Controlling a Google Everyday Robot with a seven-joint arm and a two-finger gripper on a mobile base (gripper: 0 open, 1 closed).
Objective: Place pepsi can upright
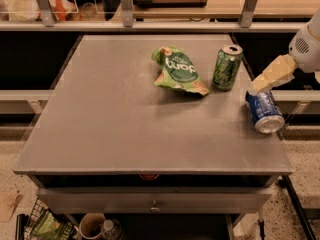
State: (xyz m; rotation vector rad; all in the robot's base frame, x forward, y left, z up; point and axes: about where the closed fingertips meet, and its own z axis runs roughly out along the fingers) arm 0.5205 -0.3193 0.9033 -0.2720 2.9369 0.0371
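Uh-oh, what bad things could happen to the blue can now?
The pepsi can lies on its side right by the table's right edge, so it might roll or get knocked off. The gripper is at its far end, close to the green can; tipping the pepsi can up there could bump that one over.

Grey table [100, 134], flat top, carries three items. Green snack bag [179, 71] lies flat, right of centre toward the back. Green can [226, 67] stands upright just right of it. Pepsi can [263, 111] lies on its side at the right edge, silver end toward camera. Gripper [259, 85] sits at its far end.
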